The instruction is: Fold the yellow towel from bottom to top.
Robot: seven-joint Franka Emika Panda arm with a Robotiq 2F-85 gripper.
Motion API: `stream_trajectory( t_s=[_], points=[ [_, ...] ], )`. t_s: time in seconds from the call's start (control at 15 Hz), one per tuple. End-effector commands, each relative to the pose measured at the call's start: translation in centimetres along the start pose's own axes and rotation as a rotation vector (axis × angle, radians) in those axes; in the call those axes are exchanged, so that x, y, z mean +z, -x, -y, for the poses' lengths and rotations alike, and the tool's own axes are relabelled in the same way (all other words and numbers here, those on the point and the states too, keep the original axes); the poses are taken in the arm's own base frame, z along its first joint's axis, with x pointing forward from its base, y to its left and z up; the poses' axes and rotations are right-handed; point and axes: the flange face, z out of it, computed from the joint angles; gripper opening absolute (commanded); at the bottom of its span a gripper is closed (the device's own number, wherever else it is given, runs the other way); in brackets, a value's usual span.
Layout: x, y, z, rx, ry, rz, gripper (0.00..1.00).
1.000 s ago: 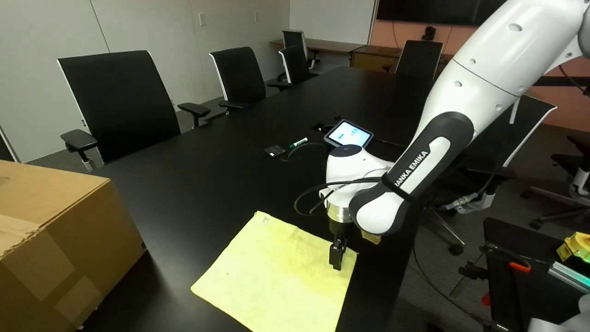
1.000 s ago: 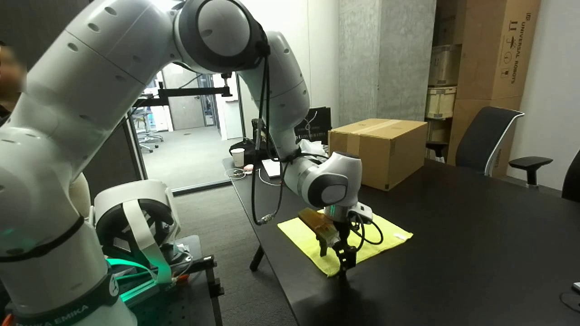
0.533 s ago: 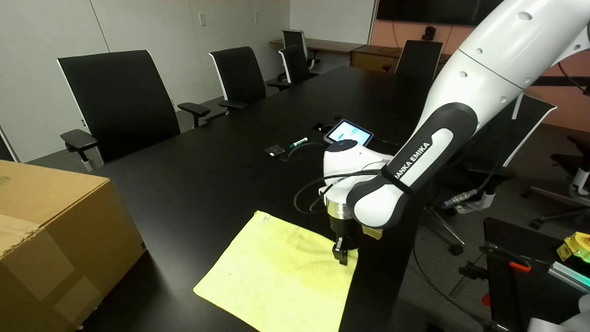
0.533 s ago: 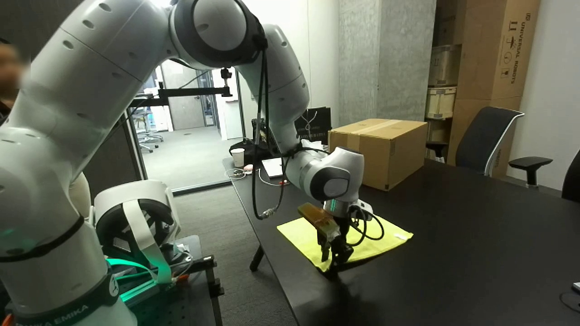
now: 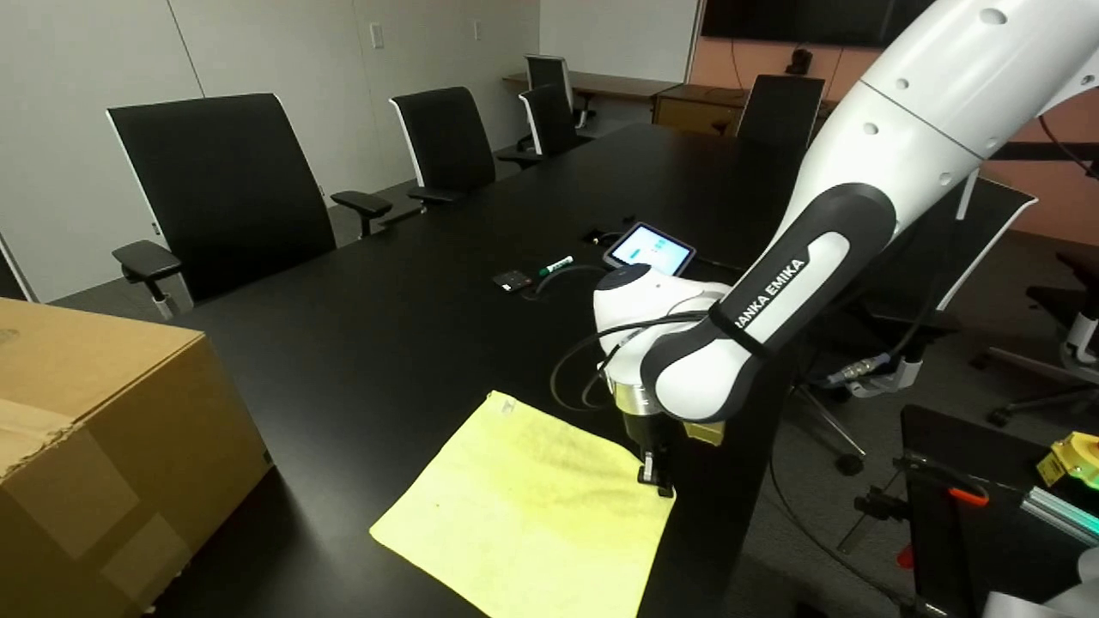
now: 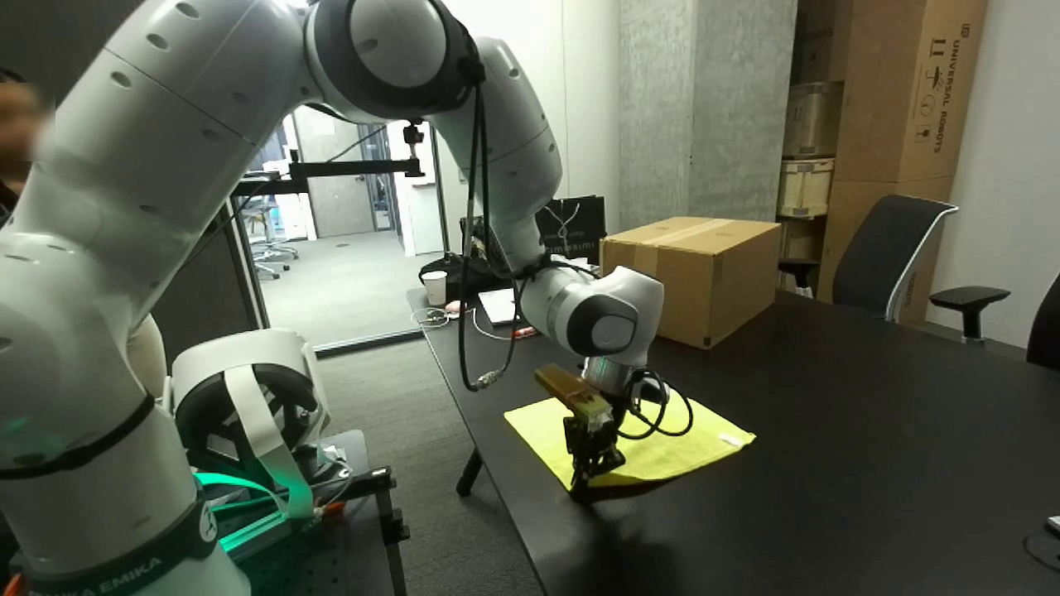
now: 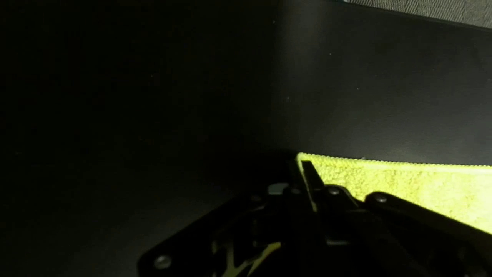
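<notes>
Closure of the hand (image 7: 303, 169) on the towel (image 5: 524, 524); the fingers (image 7: 313, 176), apart one second earlier, are now pressed together with a strip of the towel's edge between them, just beside a corner; that corner has shifted toward the nearest edge of the desk (image 5: 412, 343); the adjoining border, formerly straight, now bows, with a dark shadow beneath it; the hand, previously near upright, leans, its tips displaced the same way; the elbow of the arm (image 6: 522, 149) has risen slightly; in an exterior view, a red object (image 6: 524, 333) has come into sight on the desk.
</notes>
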Motion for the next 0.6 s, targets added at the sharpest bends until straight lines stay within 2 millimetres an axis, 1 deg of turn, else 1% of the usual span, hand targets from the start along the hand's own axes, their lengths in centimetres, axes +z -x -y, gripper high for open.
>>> stream_trajectory(
  t_s=[0.0, 0.13, 0.4, 0.47, 0.53],
  points=[
    [-1.4, -0.2, -0.2, -0.004, 0.004, 0.0, 0.04],
    [-2.0, -0.5, -0.5, 0.001, -0.003, -0.017, 0.03],
    [-4.3, -1.2, -0.7, 0.003, -0.009, -0.059, 0.03],
    [-5.3, -1.3, -0.5, -0.002, -0.009, -0.065, 0.03],
    [-5.8, -1.5, -0.4, -0.005, -0.007, -0.073, 0.03]
  ],
)
